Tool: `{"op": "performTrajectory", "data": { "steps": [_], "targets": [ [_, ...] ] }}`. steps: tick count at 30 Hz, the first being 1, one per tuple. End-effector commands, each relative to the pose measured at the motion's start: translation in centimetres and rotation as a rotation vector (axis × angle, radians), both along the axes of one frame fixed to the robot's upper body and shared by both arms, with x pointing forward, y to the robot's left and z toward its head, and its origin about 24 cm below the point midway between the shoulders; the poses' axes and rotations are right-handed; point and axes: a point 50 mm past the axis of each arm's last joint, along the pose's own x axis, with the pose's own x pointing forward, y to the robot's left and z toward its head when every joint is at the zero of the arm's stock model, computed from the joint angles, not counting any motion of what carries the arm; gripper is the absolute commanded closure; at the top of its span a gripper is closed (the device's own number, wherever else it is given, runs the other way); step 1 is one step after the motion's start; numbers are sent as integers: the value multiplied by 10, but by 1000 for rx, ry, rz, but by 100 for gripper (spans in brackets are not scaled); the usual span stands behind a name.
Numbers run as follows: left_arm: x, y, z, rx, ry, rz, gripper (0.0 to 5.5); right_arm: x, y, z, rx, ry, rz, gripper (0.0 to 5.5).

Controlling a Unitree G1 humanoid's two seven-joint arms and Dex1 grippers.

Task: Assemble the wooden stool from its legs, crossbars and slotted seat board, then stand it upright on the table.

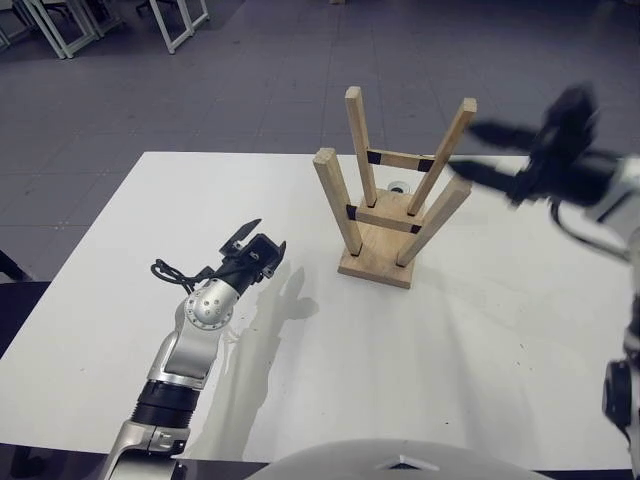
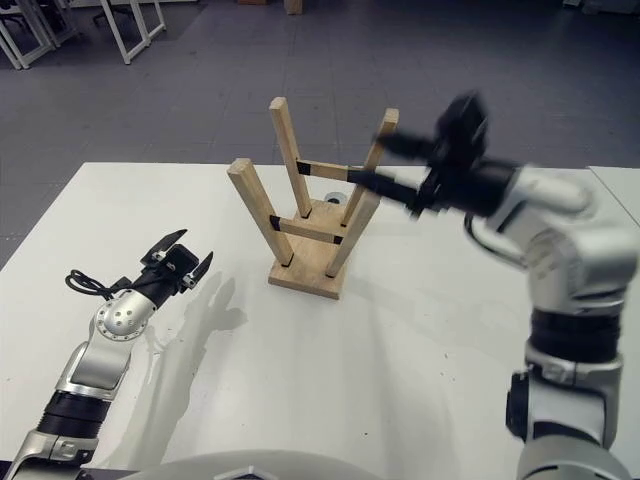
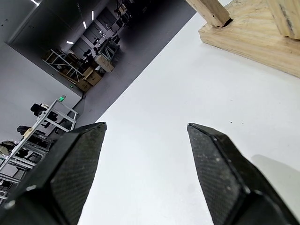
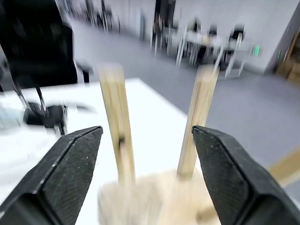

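The light wooden stool (image 1: 385, 216) sits upside down near the middle of the white table (image 1: 480, 380), a little toward the far edge. Its oblong slotted seat board (image 1: 372, 264) lies flat on the tabletop and its four square legs point up and splay outward. Two crossbars show between the legs, an upper one (image 1: 400, 159) at the back and a lower one (image 1: 386, 218) nearer the front, each with dark bands at its ends where it meets a leg. Just behind the stool a small round pale object (image 1: 398, 186) rests on the table; I cannot make out what it is.

The left gripper (image 1: 262, 236) hangs low over the table on the left side of the stool, clearly apart from it. Its two black fingers (image 3: 75, 164) are spread wide with only bare tabletop between them, and it holds nothing. From its wrist, a corner of the seat board shows ahead of it.

The right gripper (image 2: 367, 158) is up in the air on the stool's right side, level with the upper parts of the legs. Its dark fingers (image 4: 70, 164) are parted wide and point in toward the two right-hand legs, one finger near the top of the back right leg (image 1: 445, 150), the other by the front right leg (image 1: 432, 220). It is blurred, so I cannot tell whether either finger touches the wood; it grips nothing.

Beyond the table lies a grey floor, with white metal frames (image 1: 60, 20) in the distance.
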Motion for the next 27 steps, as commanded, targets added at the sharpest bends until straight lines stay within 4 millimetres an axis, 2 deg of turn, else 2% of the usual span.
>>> {"op": "performTrajectory", "data": {
  "steps": [1,2,4,6,7,8,9,10,12,13,14,15,16,17,19,23,25,27],
  "targets": [
    [0,2,-3,6,9,6,229,9,19,30,169,-11,75,200],
    [1,1,-3,4,9,4,229,14,25,29,181,1,78,200],
    [1,0,-3,3,5,1,229,28,33,7,159,85,54,200],
    [1,-2,-2,-1,3,-4,229,41,41,-43,26,233,2,200],
    [1,-3,-2,-5,4,-5,229,42,41,-77,-67,321,-17,200],
    [0,-4,-3,-7,5,-5,229,40,40,-105,-159,373,-23,200],
    [1,-5,-3,-9,6,-5,229,36,38,-124,-207,419,-21,200],
    [1,-5,-3,-11,8,-3,229,33,39,-130,-210,434,-8,200],
    [0,-5,-4,-14,12,-3,229,39,46,-103,-74,382,7,200],
    [0,-6,-4,-16,15,-5,229,42,49,-82,18,344,11,200],
    [-1,-8,-5,-18,17,-8,229,46,47,-45,176,274,1,200],
    [-1,-8,-5,-20,18,-8,229,47,43,-17,294,222,-1,200],
    [-2,-9,-5,-21,20,-9,229,49,36,6,388,169,-41,200],
    [-3,-9,-6,-23,20,-8,229,51,29,17,410,128,-82,200],
    [-4,-9,-6,-27,20,-4,229,55,19,5,309,108,-150,200],
    [-3,-5,-5,-21,11,12,229,58,-1,-72,-120,137,-242,200],
    [-5,2,-4,-17,5,38,229,56,-12,-102,-284,126,-255,200],
    [-8,6,-5,-17,9,53,229,51,-14,-123,-353,128,-209,200]
  ]
}}
